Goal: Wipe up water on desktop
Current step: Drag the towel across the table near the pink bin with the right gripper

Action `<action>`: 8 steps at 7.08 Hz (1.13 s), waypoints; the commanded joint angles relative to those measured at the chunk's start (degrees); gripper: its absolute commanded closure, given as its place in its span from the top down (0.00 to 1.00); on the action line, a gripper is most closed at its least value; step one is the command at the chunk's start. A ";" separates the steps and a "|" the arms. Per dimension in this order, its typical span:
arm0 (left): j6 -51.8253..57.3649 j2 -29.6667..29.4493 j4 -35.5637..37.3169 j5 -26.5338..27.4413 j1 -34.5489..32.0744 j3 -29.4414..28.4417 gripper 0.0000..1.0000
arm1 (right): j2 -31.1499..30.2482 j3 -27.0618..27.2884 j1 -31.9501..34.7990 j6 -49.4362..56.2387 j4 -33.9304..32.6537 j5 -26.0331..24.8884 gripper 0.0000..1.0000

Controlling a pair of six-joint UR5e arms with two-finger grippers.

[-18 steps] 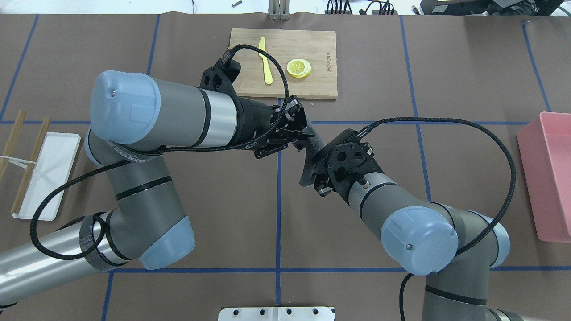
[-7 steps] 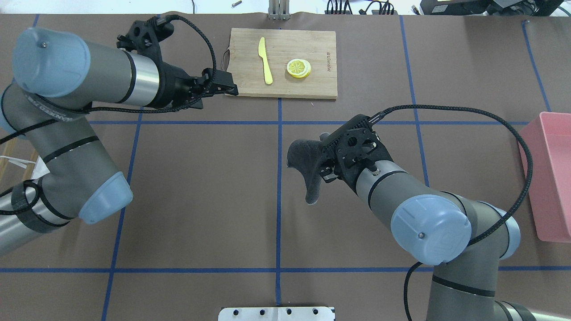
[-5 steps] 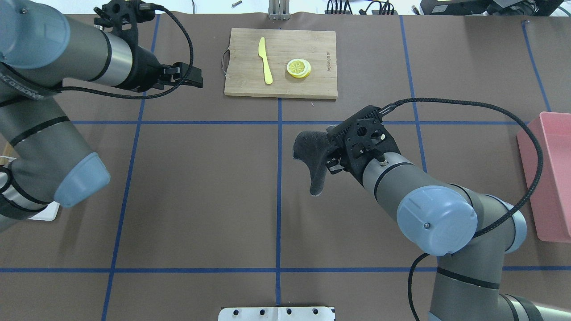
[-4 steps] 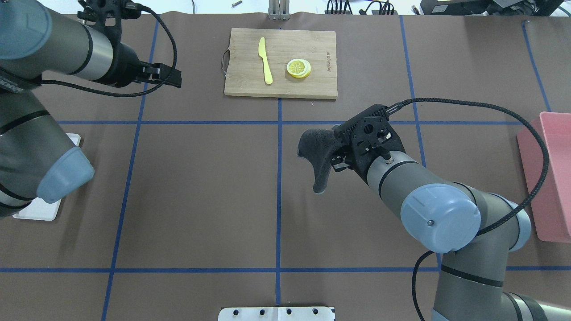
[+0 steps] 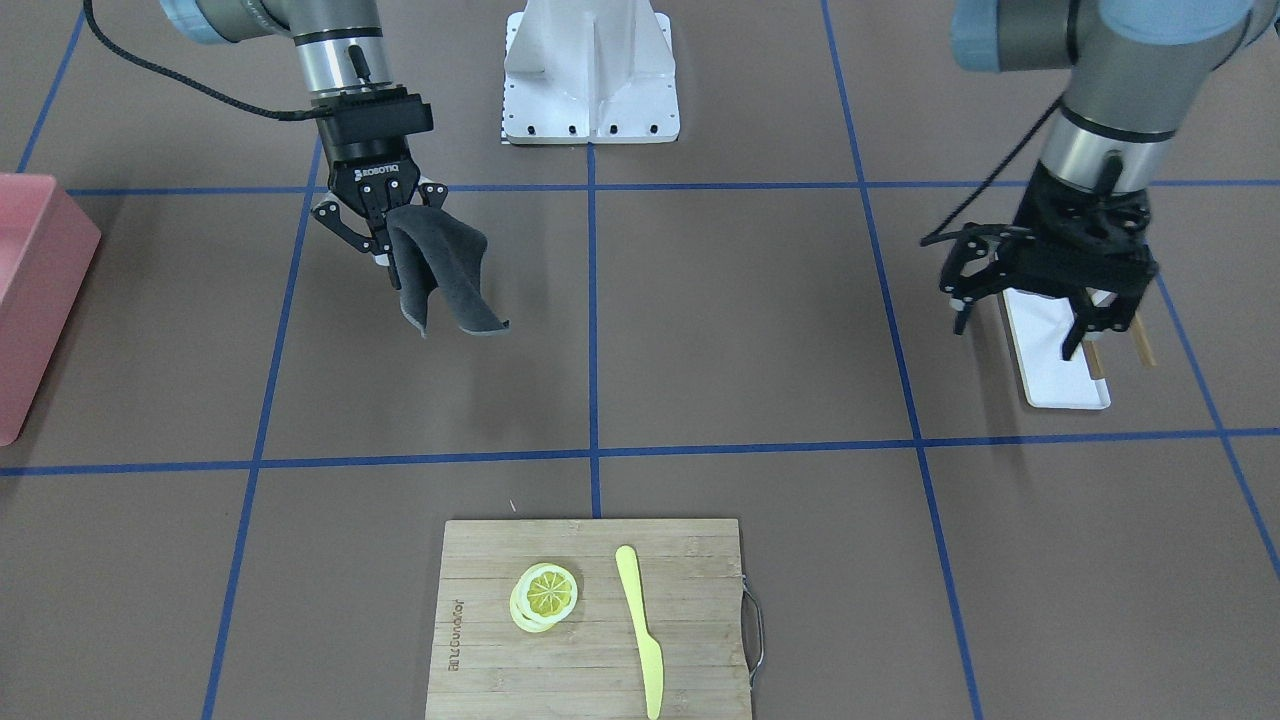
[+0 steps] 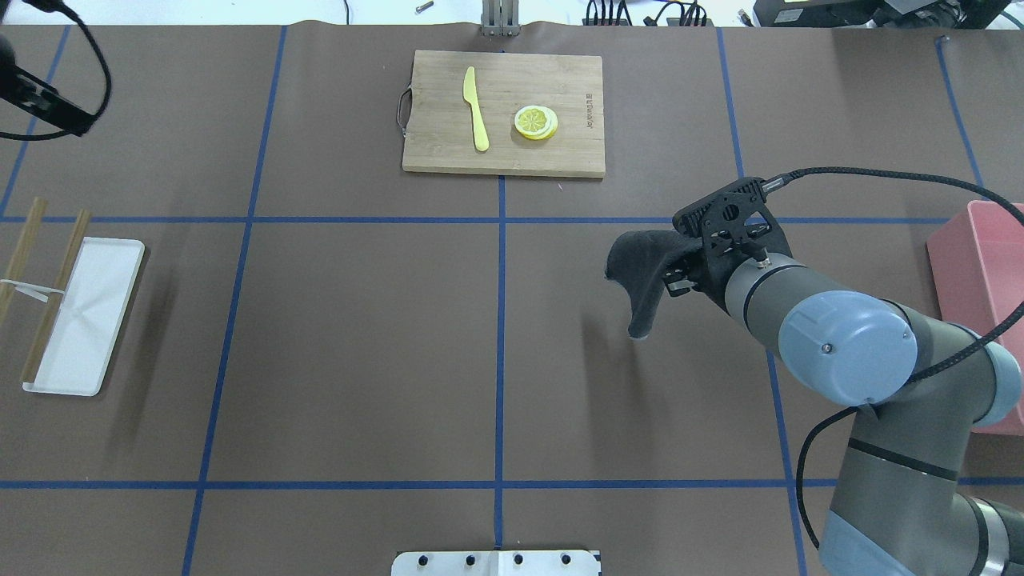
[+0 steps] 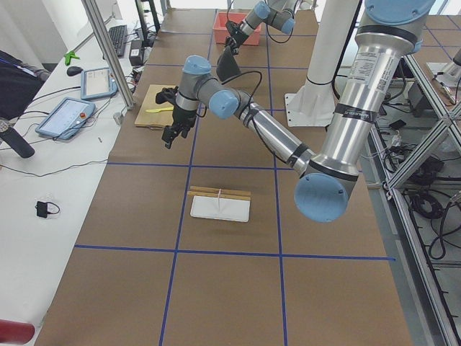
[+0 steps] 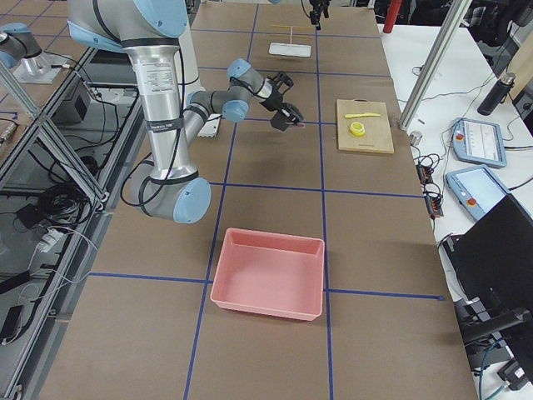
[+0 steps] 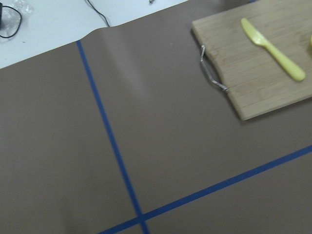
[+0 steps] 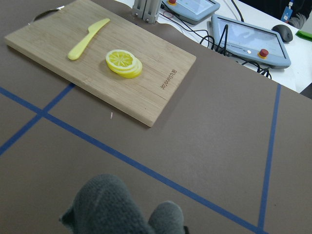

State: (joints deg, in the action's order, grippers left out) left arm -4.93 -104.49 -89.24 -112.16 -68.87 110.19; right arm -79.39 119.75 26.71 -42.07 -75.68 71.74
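Cloth [image 5: 445, 270], dark grey and limp, pinched at one upper corner by the right gripper [image 5: 392, 245], whose jaws are closed tight on the fabric. The rest of the cloth drapes in two folds below and to the inner side of the fingers. Its shadow falls apart from it on the desktop [image 5: 750, 320], so it is judged to hang just clear of the surface rather than rest on it. A corner grip of this kind leaves most of the fabric free to spread once lowered, which suits wiping.

The desktop lies directly beneath both grippers and extends well beyond them on every side. No wet patch can be made out on it in any view, so the spot to be wiped cannot be placed.

The left gripper [image 5: 1020, 325] hangs with its jaws spread wide and nothing between them, far to the outer side of the cloth. It is judged to be moving clear of the wiping zone. Nearer the robot's base than it sits a white tray [image 5: 1050, 375] with chopsticks [image 5: 1140, 345] beside it.

The cutting board [image 5: 590, 620], with its yellow knife [image 5: 640, 630] and lemon slices [image 5: 545, 595], lies ahead of the right gripper, away from the robot's base. A pink bin [image 5: 30, 300] stands to that gripper's outer side.
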 commanded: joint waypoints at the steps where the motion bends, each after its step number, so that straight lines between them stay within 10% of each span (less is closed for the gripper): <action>1: 13.32 3.68 0.65 -14.05 -17.17 -9.58 0.98 | -0.60 0.04 2.29 -0.03 -10.31 3.05 0.00; 3: 23.52 3.95 0.91 -17.03 -26.28 -23.13 0.98 | -0.95 -0.22 2.91 0.05 -11.77 4.81 0.00; 6: 12.53 10.94 1.09 -17.99 -27.28 -21.98 0.98 | -3.14 -0.74 3.96 -5.00 -12.03 10.76 0.00; 8: 11.70 12.74 1.17 -20.37 -27.20 -19.49 0.98 | -3.76 -0.66 3.79 -3.65 -23.57 11.32 0.00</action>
State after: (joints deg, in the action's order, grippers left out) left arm 7.69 -92.92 -88.02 -131.58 -96.03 89.65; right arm -83.03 118.90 30.51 -46.18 -92.46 82.43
